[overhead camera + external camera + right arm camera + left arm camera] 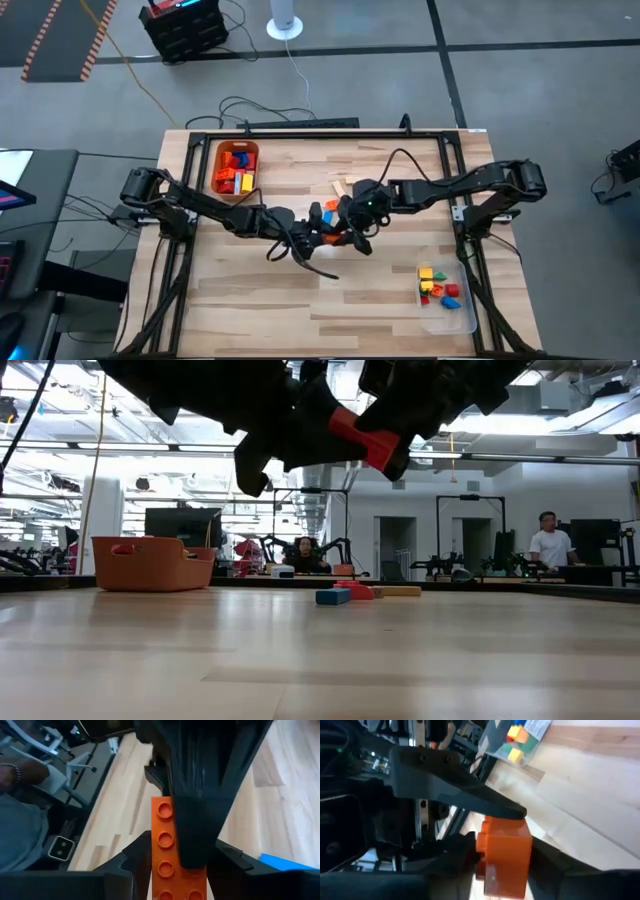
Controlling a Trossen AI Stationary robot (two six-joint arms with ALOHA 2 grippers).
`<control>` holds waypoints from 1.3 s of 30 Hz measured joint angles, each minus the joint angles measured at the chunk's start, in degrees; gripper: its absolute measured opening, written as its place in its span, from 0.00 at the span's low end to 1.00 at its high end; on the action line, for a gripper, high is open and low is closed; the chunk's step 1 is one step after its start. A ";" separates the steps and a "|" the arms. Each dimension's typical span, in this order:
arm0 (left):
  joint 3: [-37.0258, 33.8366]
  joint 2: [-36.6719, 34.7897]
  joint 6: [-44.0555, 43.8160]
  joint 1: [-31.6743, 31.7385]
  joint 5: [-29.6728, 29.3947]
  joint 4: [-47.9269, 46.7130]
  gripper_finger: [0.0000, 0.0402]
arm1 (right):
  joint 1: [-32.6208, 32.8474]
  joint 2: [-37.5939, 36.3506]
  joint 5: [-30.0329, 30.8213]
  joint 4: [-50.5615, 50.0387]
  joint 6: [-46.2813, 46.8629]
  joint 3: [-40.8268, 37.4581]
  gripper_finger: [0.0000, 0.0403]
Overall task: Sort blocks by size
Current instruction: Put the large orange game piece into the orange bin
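While both arms meet over the middle of the table (250, 300), an orange brick (365, 440) hangs between them above the wood. From overhead it is only a sliver of orange (338, 238) under dark metal; the wrist cameras tell far more. The right wrist view looks along its studded top (165, 845), four studs in a row showing, with a second row beside it partly covered by a dark finger (192, 840) from the other arm pressing on top. The left wrist view shows its end and smooth side (505, 855) pinched between two dark fingers (470, 795), one on its left and one on its right.

So the left gripper (322, 232) and the right gripper (350, 232) each have their fingers narrowed onto this one brick (a shared hold, as far as I can see).

At table height, four loose blocks lie at about 12 o'clock from centre: a blue one (333, 596), an orange-red one (355, 591), two tan ones (397, 591). The overhead view best shows the containers' contents: the orange bin (217, 165) at 10 o'clock holds red, orange and yellow blocks too heaped to count, and the clear tray (455, 318) at 4 o'clock holds about six small yellow, red, green and blue pieces.
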 joint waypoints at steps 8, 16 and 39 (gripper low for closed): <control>0.01 -0.09 -2.49 -0.70 -0.64 0.84 0.21 | 0.45 0.00 0.38 2.26 0.01 -0.03 0.53; 0.01 -5.44 -8.97 -1.69 -10.57 -13.25 0.21 | -2.55 -6.71 1.83 -18.80 1.17 0.00 0.56; -7.68 -31.30 -73.00 23.69 -39.22 -76.34 0.25 | 15.19 3.95 35.86 -10.05 2.95 -0.04 0.56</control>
